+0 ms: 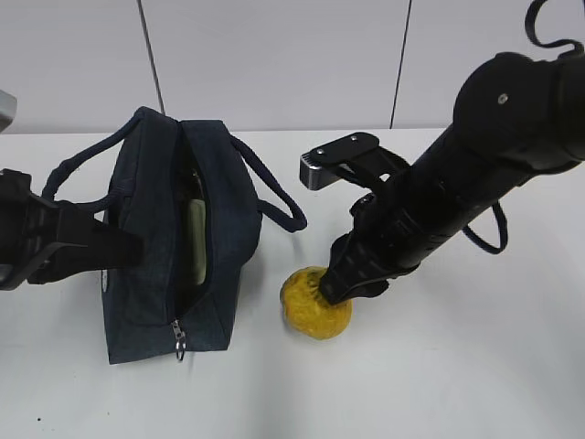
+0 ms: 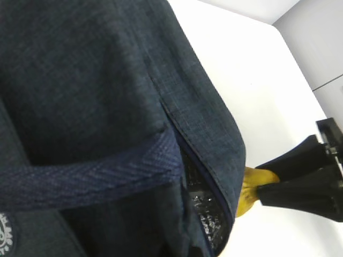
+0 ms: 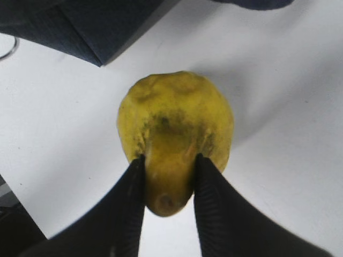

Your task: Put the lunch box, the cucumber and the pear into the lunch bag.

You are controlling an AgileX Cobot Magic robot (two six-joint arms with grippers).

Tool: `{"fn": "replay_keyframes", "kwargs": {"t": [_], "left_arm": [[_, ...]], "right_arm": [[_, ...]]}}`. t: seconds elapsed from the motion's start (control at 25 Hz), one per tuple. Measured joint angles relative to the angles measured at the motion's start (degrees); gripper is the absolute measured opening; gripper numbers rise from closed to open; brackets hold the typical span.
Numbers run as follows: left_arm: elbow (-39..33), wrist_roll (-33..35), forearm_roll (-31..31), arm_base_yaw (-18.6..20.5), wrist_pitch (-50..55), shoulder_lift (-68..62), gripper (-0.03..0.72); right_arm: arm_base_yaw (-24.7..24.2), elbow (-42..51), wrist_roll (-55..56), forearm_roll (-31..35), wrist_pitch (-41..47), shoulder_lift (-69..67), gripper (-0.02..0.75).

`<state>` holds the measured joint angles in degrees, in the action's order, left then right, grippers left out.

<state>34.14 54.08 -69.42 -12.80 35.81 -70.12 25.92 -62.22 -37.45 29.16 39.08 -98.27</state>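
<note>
The navy lunch bag (image 1: 146,274) stands open at the left. The lunch box's sage-green lid (image 1: 195,240) shows inside it. The cucumber is not in view. The yellow pear (image 1: 315,304) is at table level just right of the bag, also in the right wrist view (image 3: 174,118) and the left wrist view (image 2: 249,190). My right gripper (image 3: 169,166) is shut on the pear's narrow top end and reaches down from the right (image 1: 345,282). My left gripper (image 1: 128,247) looks closed on the bag's left wall. The bag fabric (image 2: 107,80) hides its fingers in the left wrist view.
The bag's two loop handles (image 1: 274,197) lie spread to either side. A metal zipper ring (image 1: 179,344) hangs at the bag's near end. The white table (image 1: 457,384) stretches to the right and front of the pear.
</note>
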Motion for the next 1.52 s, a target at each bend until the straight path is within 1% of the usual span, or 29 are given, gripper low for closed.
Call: {"fn": "replay_keyframes", "kwargs": {"t": [0.12, 0.2, 0.36, 0.48, 0.6, 0.68, 0.8, 0.92, 1.0, 1.08, 1.24, 1.36, 1.52], "left_arm": [[0.0, 0.0, 0.0, 0.0, 0.0, 0.0, -0.015], [0.0, 0.0, 0.0, 0.0, 0.0, 0.0, -0.015], [0.0, 0.0, 0.0, 0.0, 0.0, 0.0, -0.015], [0.0, 0.0, 0.0, 0.0, -0.1, 0.0, -0.015], [0.0, 0.0, 0.0, 0.0, -0.1, 0.0, -0.015], [0.0, 0.0, 0.0, 0.0, -0.1, 0.0, -0.015], [0.0, 0.0, 0.0, 0.0, -0.2, 0.0, -0.015], [0.0, 0.0, 0.0, 0.0, -0.4, 0.0, -0.015], [0.0, 0.0, 0.0, 0.0, -0.4, 0.0, -0.015], [0.0, 0.0, 0.0, 0.0, -0.5, 0.0, -0.015], [0.0, 0.0, 0.0, 0.0, -0.5, 0.0, -0.015], [0.0, 0.0, 0.0, 0.0, -0.7, 0.0, -0.015], [0.0, 0.0, 0.0, 0.0, -0.7, 0.0, -0.015]], "right_arm": [[0.0, 0.1, 4.2, -5.8, 0.8, 3.5, 0.232], [0.0, 0.1, 5.3, -7.3, 1.1, 6.0, 0.232], [0.0, 0.1, 6.0, -8.1, 1.4, 11.8, 0.232], [0.0, -1.5, 6.0, -6.8, 1.3, 14.8, 0.232], [0.0, -4.7, 5.7, -2.9, 0.5, 15.3, 0.232], [0.0, -6.6, 3.2, 0.9, 0.1, 15.1, 0.233], [0.0, -9.6, -3.0, 9.5, -0.8, 12.9, 0.233], [0.0, -12.7, -9.3, 20.0, -0.8, 8.4, 0.235], [0.0, -14.5, -13.4, 25.8, -0.6, 5.3, 0.235], [0.0, -16.1, -16.0, 29.7, -0.5, 2.0, 0.236], [0.0, -19.8, -17.6, 32.0, 0.3, -4.4, 0.238], [0.0, -23.3, -17.8, 32.4, 2.5, -9.4, 0.239], [0.0, -26.4, -17.8, 32.4, 3.1, -14.3, 0.251]]}}
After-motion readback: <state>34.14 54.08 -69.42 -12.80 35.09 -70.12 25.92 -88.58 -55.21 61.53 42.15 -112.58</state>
